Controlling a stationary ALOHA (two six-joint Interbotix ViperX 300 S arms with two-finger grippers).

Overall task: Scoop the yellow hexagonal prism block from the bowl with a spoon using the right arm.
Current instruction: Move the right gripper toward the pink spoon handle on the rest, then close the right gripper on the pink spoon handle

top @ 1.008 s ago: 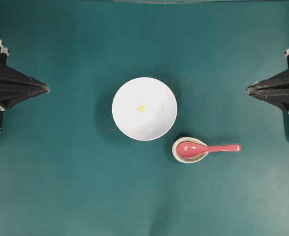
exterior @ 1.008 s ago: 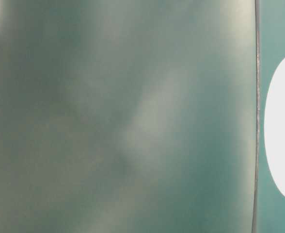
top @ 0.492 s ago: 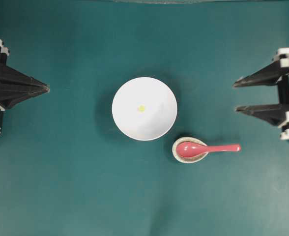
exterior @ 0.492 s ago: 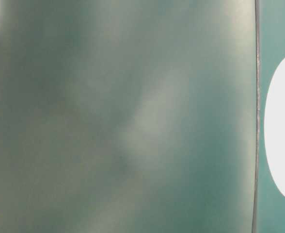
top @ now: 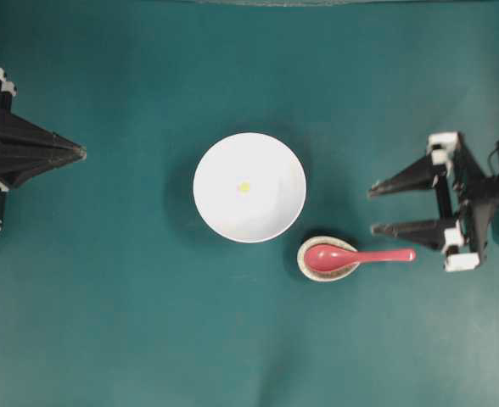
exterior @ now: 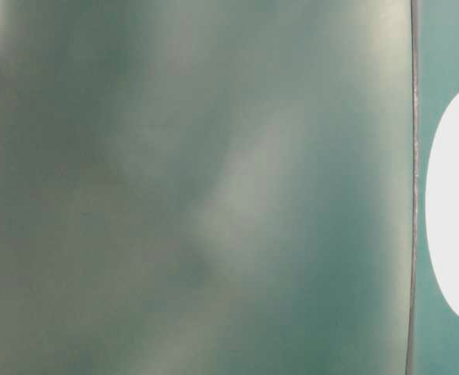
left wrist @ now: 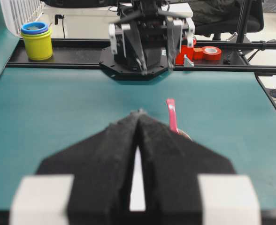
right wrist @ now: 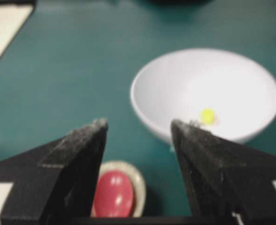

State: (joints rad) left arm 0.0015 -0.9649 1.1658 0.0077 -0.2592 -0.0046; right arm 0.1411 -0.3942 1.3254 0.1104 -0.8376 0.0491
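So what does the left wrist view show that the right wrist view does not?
Only the left wrist view shows the left hand, shut, the whole right hand facing it, stacked yellow and blue cups, red tape rolls, and the spoon handle. Only the right wrist view shows the white bowl with the yellow block inside, and the spoon's scoop lying in the small speckled dish. Both show the pink-red spoon and the green table.
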